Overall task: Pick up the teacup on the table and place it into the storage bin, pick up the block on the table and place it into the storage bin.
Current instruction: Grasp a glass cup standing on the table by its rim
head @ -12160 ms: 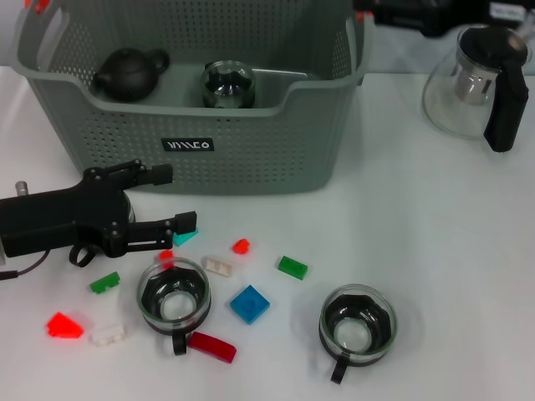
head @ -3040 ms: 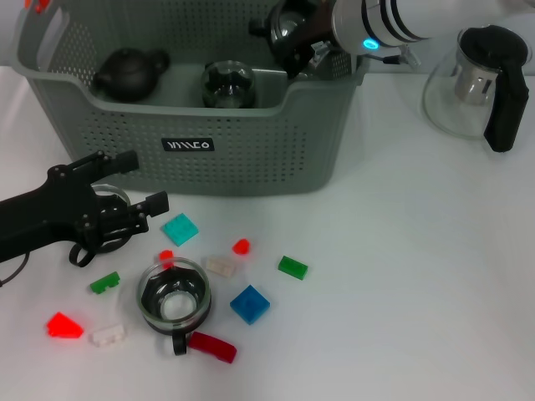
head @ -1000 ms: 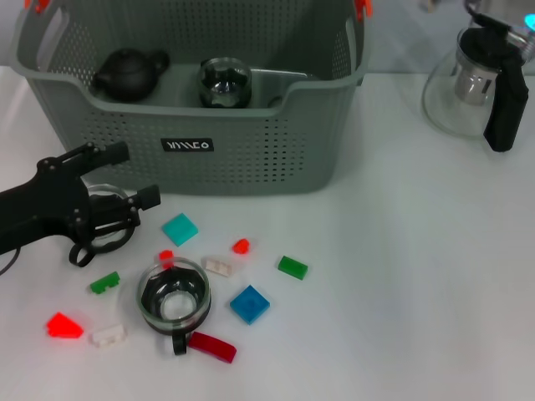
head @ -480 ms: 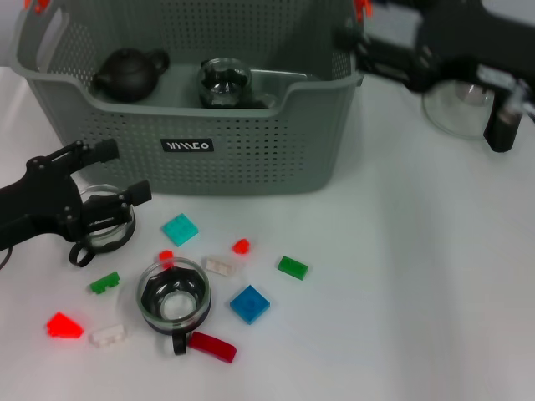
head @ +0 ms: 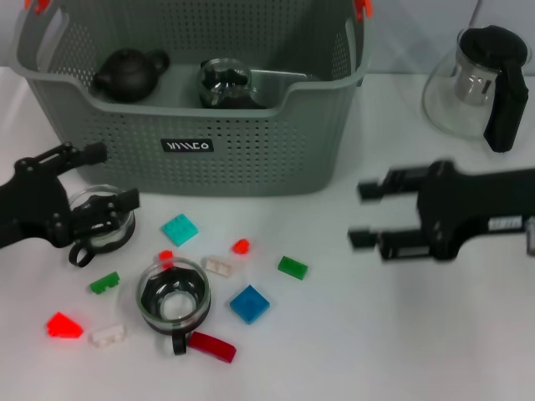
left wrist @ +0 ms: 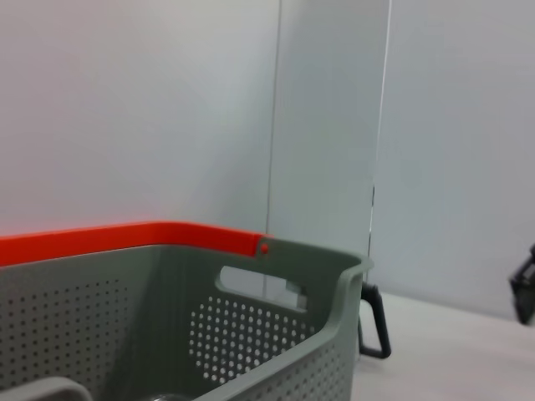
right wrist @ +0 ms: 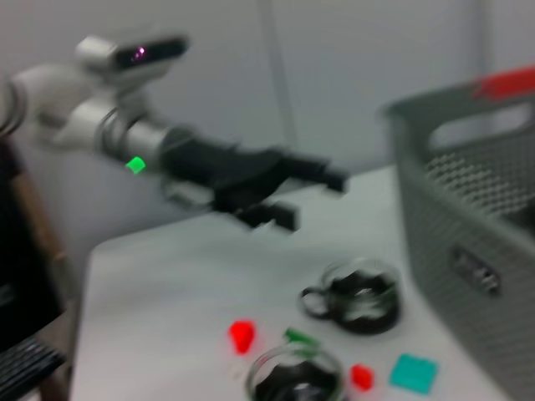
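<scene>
Your left gripper (head: pixel 107 180), fingers spread, hovers well above a teacup (head: pixel 102 222) near the desk's left edge, before the storage bin (head: pixel 192 125). Your right gripper (head: pixel 364 214) hovers released.

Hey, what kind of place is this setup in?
Probably a robot lab or test bench: a plain white table carries a grey-green perforated storage bin, a clear glass teapot and scattered small coloured blocks, with bare pale walls behind.
</scene>
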`<action>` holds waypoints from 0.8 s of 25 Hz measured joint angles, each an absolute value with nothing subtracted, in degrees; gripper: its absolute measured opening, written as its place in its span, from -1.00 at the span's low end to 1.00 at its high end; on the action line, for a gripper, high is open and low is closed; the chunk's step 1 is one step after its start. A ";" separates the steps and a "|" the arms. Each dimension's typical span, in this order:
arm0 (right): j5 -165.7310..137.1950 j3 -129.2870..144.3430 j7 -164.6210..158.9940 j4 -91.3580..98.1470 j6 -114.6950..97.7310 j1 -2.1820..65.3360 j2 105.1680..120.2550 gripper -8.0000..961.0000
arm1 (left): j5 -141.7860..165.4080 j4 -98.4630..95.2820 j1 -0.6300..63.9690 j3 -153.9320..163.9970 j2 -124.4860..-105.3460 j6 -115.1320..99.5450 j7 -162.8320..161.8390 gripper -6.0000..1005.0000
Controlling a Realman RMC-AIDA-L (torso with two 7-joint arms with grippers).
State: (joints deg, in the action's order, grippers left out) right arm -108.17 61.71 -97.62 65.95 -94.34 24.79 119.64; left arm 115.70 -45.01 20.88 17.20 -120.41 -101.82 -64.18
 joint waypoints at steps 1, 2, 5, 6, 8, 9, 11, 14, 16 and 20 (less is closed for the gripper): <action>-109.28 61.67 -97.62 64.94 -94.97 25.77 119.73 0.48 | 115.73 -45.62 20.73 17.21 -120.41 -101.66 -63.97 0.52; -110.27 61.66 -97.62 63.60 -95.58 27.19 119.98 0.48 | 115.83 -46.22 20.60 17.22 -120.39 -101.46 -63.87 0.52; -110.34 62.08 -97.40 62.68 -95.58 28.11 120.20 0.47 | 117.98 -49.09 20.60 17.18 -120.15 -100.93 -64.38 0.52; -110.39 62.35 -97.35 62.15 -95.50 28.55 120.22 0.47 | 119.24 -50.23 20.71 17.17 -120.10 -100.74 -64.87 0.52; -110.53 62.63 -97.20 61.04 -95.36 29.55 120.22 0.47 | 121.75 -52.58 21.00 17.23 -120.08 -100.04 -66.37 0.52; -110.54 62.66 -97.15 60.41 -95.34 30.10 120.20 0.47 | 122.92 -53.66 21.18 17.28 -120.07 -99.60 -67.37 0.51; -110.57 62.67 -97.10 59.24 -95.25 31.26 120.09 0.47 | 125.69 -56.29 21.85 17.40 -120.03 -98.73 -70.61 0.51; -110.99 62.67 -97.57 57.97 -94.74 32.81 120.02 0.47 | 129.37 -59.94 23.09 18.08 -119.85 -98.36 -76.97 0.51; -111.55 62.65 -97.85 57.33 -94.42 33.74 120.02 0.47 | 132.27 -62.66 24.23 19.30 -119.73 -97.79 -82.54 0.51; -113.19 62.65 -98.87 56.47 -94.17 35.32 119.98 0.47 | 137.31 -67.73 26.67 22.72 -119.65 -96.80 -92.53 0.51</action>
